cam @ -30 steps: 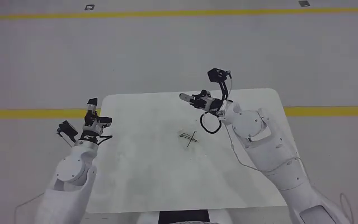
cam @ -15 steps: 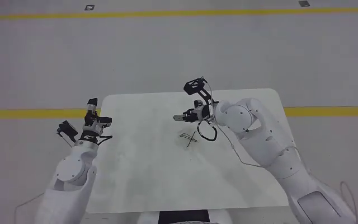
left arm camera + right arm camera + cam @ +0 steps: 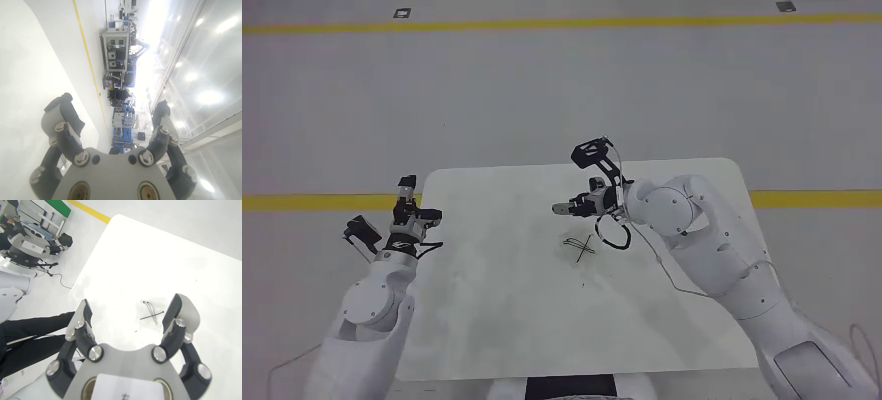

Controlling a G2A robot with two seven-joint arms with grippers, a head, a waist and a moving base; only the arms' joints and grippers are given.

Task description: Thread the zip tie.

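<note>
1. Bench (image 3: 502, 300): white top, smooth and matt, with faint grey scuffing around the ties.
2. Ties (image 3: 151, 312): thin black strands that look like plastic; too fine to judge their finish.
3. Right pincer (image 3: 131, 300): bare brushed-metal plate and finger backs, polished bolt heads, matt black links. Its pads (image 3: 170, 309) are black, finely ribbed and look rubbery.
4. Left pincer (image 3: 113, 101): dull grey metal plate, bright screws, matt black fingertip covering.
5. Floor (image 3: 542, 90), at 12 o'clock of the bench: smooth, pale grey, with a painted yellow line (image 3: 542, 24).
</note>
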